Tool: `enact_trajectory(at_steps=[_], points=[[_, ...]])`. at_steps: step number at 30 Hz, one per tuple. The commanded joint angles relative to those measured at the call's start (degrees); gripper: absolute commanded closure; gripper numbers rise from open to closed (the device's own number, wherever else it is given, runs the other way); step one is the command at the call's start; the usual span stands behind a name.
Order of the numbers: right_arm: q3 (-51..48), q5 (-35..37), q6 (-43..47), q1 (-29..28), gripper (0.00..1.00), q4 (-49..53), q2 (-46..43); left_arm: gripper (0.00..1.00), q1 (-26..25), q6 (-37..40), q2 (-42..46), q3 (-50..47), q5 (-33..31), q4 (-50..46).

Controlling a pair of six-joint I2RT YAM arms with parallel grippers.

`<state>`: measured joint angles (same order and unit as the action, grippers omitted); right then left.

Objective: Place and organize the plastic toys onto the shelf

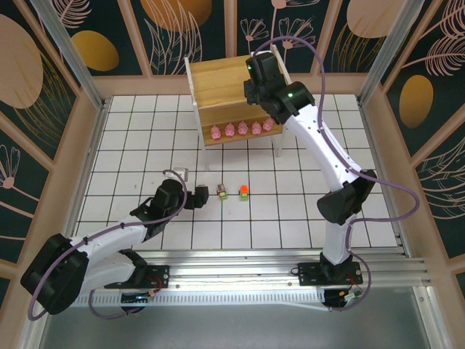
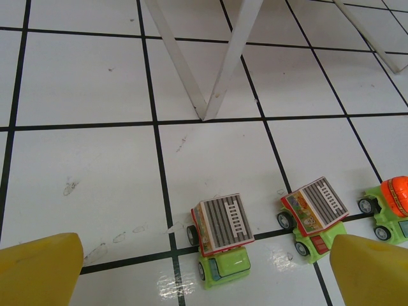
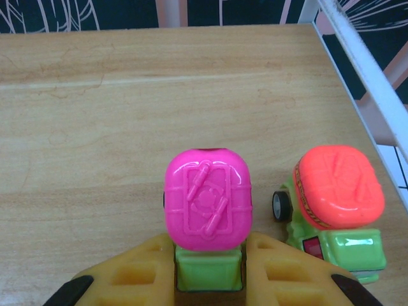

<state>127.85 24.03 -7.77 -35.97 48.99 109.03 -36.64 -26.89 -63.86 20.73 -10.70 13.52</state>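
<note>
Shelf, top board: pink-topped vehicle pinched between the right fingers, with the orange-topped vehicle just beside it. Lower board: row of pigs, apparently five. Desk before the shelf: two grey-topped vehicles and an orange mixer. Left fingers spread wide, empty; shelf leg beyond.

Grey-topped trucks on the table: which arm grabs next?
Left. The left gripper, open, frames the nearest grey-topped truck; the right gripper is shut on a pink-topped truck at the shelf.
</note>
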Motion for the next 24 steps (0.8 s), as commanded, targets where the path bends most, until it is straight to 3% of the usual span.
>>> enact_trajectory(at_steps=[1,24], points=[[-0.74,-0.52,0.43,0.41,0.76,0.20,0.04,0.01,0.38,-0.44,0.58,-0.32,-0.20,1.51],[0.12,0.40,1.10,0.37,0.57,-0.13,-2.06,0.01,0.42,-0.26,0.53,-0.17,-0.73,1.27]])
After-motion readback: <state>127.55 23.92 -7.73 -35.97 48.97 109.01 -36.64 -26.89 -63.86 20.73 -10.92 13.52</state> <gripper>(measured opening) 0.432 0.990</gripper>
